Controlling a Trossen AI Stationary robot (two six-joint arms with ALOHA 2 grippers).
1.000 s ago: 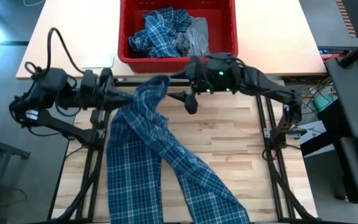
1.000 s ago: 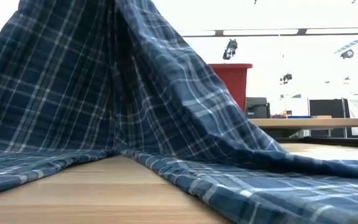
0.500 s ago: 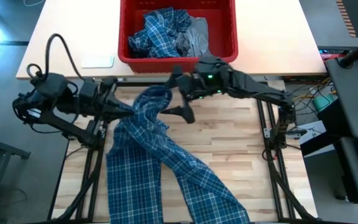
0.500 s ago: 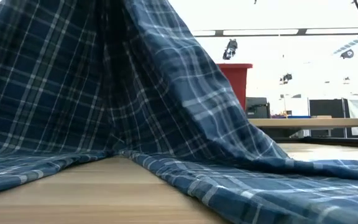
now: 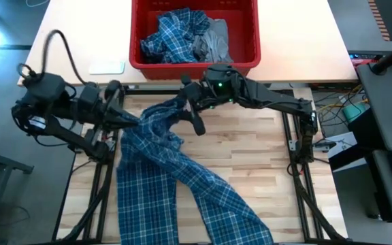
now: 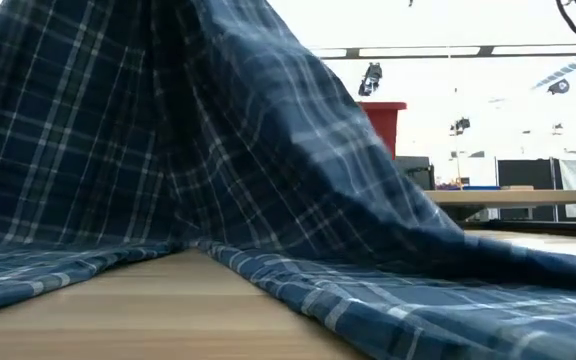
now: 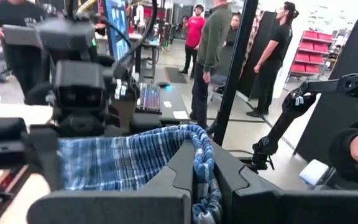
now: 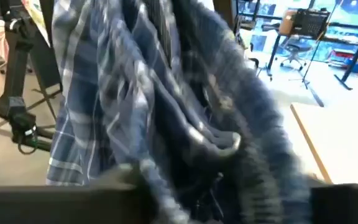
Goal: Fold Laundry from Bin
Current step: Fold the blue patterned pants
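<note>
Right hand [image 5: 186, 109], just in front of the red bin [image 5: 247, 41], has moved in from farther right and is narrowing from wide onto the raised top of the plaid trousers [image 5: 162, 170]. Left hand [image 5: 129, 118], clamped on that top, has drifted away from the bin. Judged: a second grip forming, ready to spread the trousers over the bench [image 5: 264, 156]. More laundry [image 5: 182, 34] lies in the bin.

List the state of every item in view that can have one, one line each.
Plaid trousers: lifted at their top end, the rest trailing across the table.
Left tool: shut on the plaid trousers.
Right tool: at the trousers' raised top; grip unclear.
Red bin: upright, holding garments.
Second plaid garment: crumpled in the bin.
Grey garment: crumpled in the bin.
</note>
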